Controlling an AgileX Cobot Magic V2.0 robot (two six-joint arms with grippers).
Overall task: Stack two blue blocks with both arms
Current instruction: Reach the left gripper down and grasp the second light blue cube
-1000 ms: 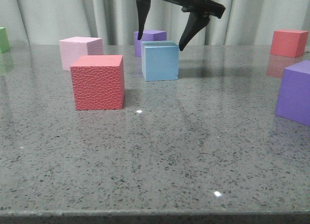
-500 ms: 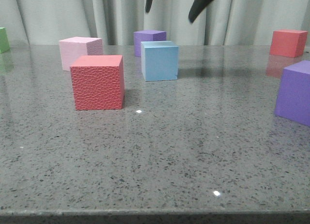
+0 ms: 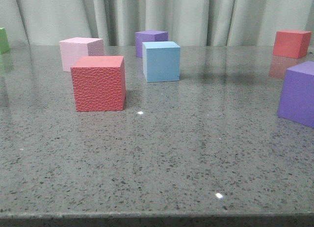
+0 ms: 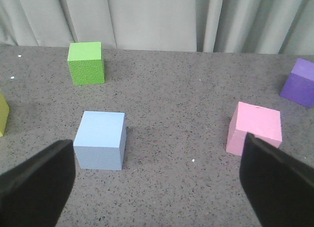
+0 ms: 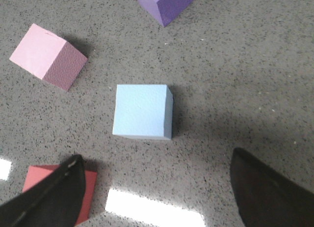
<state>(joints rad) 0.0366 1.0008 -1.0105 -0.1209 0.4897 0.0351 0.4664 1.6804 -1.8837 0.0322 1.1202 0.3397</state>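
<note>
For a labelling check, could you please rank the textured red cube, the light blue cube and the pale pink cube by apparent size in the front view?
1. Textured red foam cube, nearest the camera.
2. Light blue foam cube.
3. Pale pink foam cube, partly hidden behind the red one.
True sizes may well match.

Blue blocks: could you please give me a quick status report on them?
Left end effector open, empty. Right end effector open, empty. A blue block on the table in each wrist view, unstacked. Nothing on top.
</note>
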